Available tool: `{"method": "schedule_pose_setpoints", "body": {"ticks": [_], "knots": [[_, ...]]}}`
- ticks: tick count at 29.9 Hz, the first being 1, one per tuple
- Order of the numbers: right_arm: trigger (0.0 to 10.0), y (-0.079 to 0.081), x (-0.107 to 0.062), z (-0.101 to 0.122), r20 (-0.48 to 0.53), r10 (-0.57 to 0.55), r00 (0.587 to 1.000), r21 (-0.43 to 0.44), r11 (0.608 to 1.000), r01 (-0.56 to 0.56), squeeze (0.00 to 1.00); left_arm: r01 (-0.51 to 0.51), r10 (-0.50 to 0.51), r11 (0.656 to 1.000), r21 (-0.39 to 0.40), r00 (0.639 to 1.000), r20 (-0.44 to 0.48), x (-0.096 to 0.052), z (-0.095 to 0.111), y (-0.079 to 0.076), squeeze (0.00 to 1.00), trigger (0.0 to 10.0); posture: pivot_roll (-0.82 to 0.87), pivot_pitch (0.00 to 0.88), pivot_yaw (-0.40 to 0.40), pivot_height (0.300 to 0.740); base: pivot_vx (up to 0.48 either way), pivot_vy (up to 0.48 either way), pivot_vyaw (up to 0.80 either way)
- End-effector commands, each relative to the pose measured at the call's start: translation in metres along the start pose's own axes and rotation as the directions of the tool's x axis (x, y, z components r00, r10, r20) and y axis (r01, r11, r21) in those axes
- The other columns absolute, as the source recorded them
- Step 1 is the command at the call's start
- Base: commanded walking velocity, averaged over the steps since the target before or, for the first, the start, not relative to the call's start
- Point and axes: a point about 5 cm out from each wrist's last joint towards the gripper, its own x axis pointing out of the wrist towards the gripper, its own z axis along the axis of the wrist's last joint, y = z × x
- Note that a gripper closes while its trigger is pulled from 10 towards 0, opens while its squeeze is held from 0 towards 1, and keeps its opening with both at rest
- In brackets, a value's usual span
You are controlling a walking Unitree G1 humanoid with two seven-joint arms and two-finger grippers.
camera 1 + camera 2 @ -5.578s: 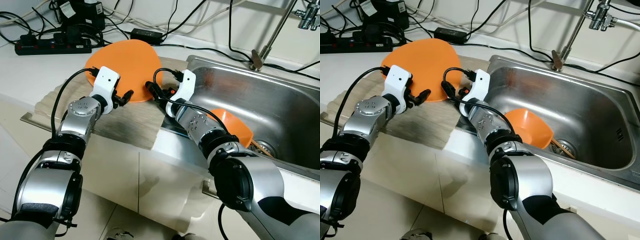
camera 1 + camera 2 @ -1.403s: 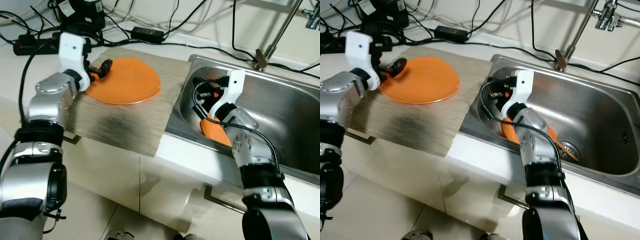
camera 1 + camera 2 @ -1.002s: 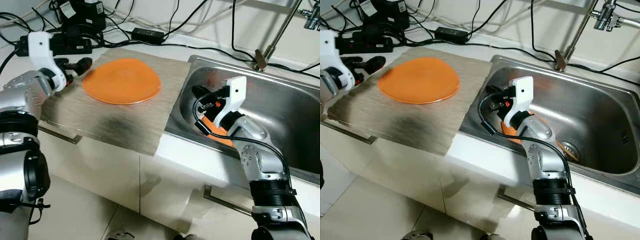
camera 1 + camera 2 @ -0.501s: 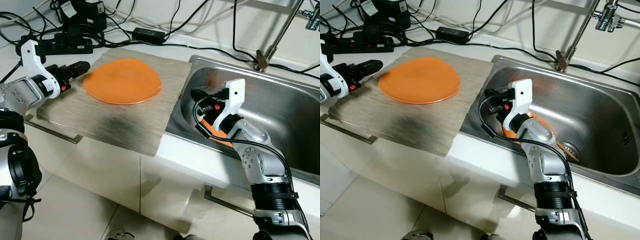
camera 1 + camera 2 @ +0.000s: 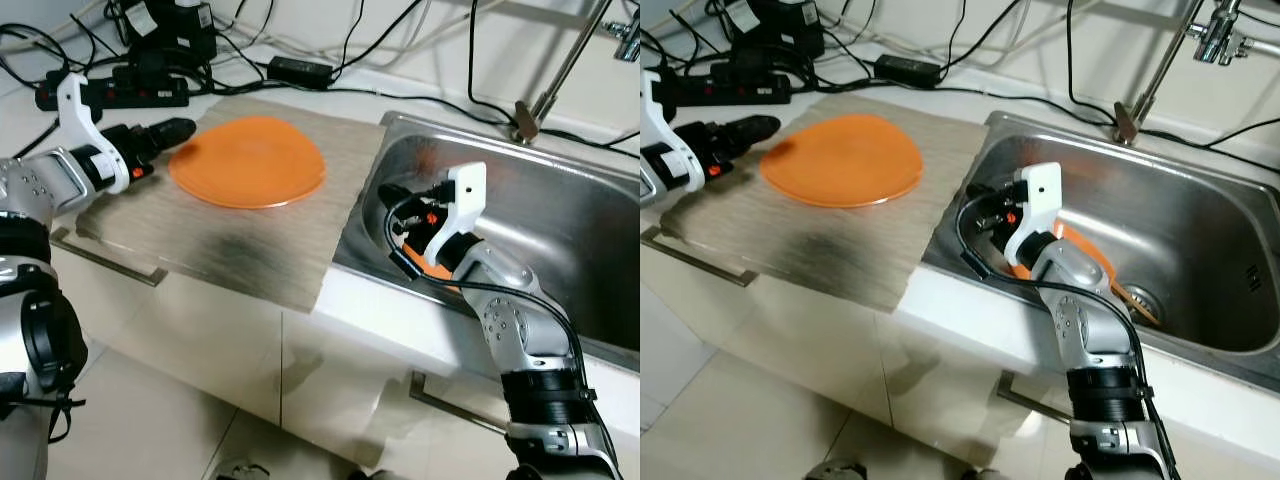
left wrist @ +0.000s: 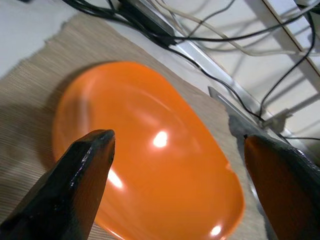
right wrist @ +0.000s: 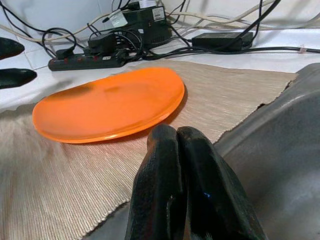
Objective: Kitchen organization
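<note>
While the counter (image 5: 30, 150) runs along the wall, the steel sink (image 5: 560, 230) is set into its right part, and a beige mat (image 5: 230, 230) lies just beside the sink on the left. On the far half of this mat rests the orange plate (image 5: 248, 162), flat and near the mat's back edge. Inside the sink, at its near left corner, lies an orange bowl (image 5: 1090, 262), partly hidden behind the right arm. A black power strip (image 5: 110, 92) with many cables sits on the counter behind the plate. The left gripper (image 5: 172, 131) hovers just beside the plate's left rim, its fingers (image 6: 80, 175) spread wide apart and holding nothing. The right gripper (image 5: 385, 195) is low over the sink's left edge, its fingers (image 7: 165, 180) pressed together, with nothing between them.
</note>
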Motion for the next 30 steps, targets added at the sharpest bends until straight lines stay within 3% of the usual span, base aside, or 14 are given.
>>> {"method": "schedule_pose_setpoints", "body": {"ticks": [1, 6, 14, 21, 30], "knots": [[10.0, -0.001, -0.003, 0.0, 0.0, -0.01, 1.0, 0.009, 1.0, 0.01, 0.0, 0.023, -0.022, 1.0, 0.004, 1.0, -0.017, 0.001, -0.001, -0.003, 0.0, 10.0, 0.0, 0.0, -0.047, 0.74, 0.0, 0.0, 0.0], [10.0, -0.001, -0.002, 0.0, -0.007, -0.006, 1.0, 0.012, 1.0, 0.006, 0.0, -0.071, 0.073, 0.997, 0.031, 0.996, -0.049, -0.002, -0.009, 0.008, 0.0, 10.0, 0.01, 0.0, -0.049, 0.74, 0.0, 0.0, 0.0], [10.0, 0.002, -0.002, -0.003, -0.02, 0.0, 1.0, 0.005, 1.0, 0.0, 0.0, -0.121, 0.125, 0.991, 0.064, 0.99, -0.07, -0.003, -0.021, 0.015, 0.0, 10.0, 0.01, 0.001, -0.05, 0.74, 0.0, 0.0, 0.0], [10.0, 0.001, -0.001, -0.001, -0.02, -0.001, 1.0, 0.003, 1.0, 0.001, 0.0, -0.109, 0.112, 0.993, 0.04, 0.99, -0.082, 0.004, -0.026, 0.013, 0.0, 10.0, 0.0, 0.006, -0.05, 0.74, 0.0, 0.0, 0.0], [10.0, -0.001, -0.001, 0.001, -0.017, -0.006, 1.0, -0.001, 1.0, 0.006, 0.0, -0.079, 0.081, 0.996, 0.042, 0.994, -0.068, 0.022, -0.027, 0.001, 0.0, 10.0, 0.0, 0.005, -0.045, 0.74, 0.0, 0.0, 0.0]]}}
